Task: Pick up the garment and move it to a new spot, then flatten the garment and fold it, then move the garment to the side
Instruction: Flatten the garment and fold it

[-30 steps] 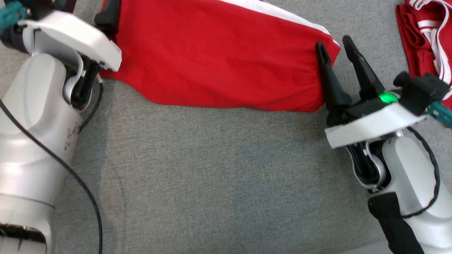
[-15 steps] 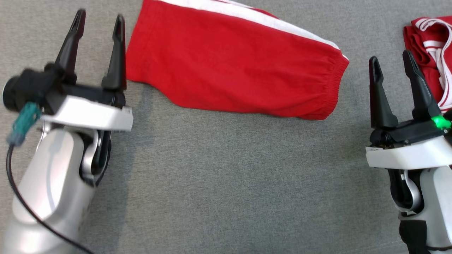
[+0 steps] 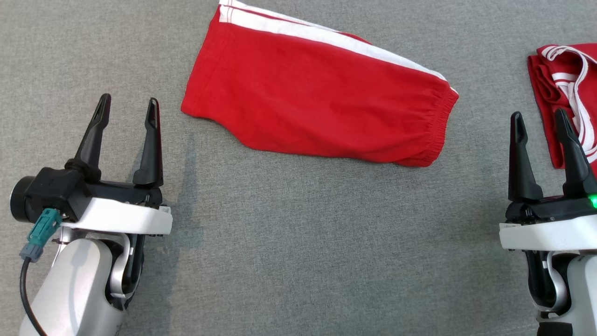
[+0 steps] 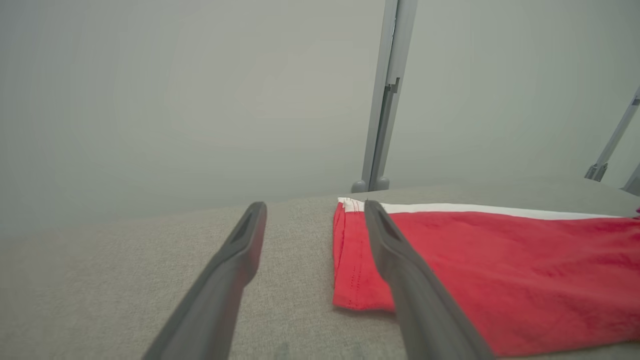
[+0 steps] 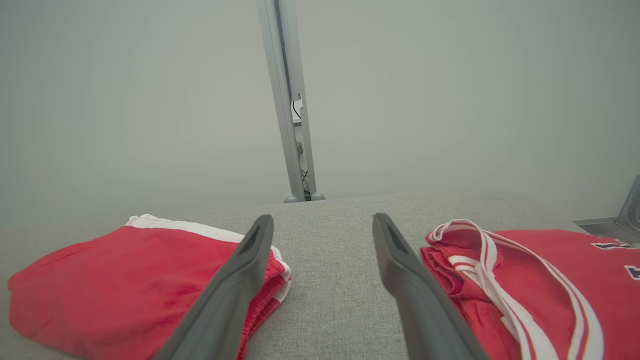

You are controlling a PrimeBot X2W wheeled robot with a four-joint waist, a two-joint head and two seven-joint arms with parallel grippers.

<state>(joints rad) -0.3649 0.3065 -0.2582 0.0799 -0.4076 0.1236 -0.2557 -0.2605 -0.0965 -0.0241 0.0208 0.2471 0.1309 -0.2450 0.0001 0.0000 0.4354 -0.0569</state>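
Your red shorts [image 3: 317, 112] are lying flat on the grey surface [image 3: 298, 242], top middle of the head view, with the white stripe along the far edge. Both sets of jaws are wide open and holding nothing. Your left gripper [image 3: 128, 100] sits near the hem end, clear of the cloth. Your right gripper [image 3: 537, 114] is between the elastic waistband end and a bunched red jersey [image 3: 566, 88] — that one's right by your outer finger, can't tell if it touches. A grey metal post [image 4: 387, 95] stands behind the far edge.
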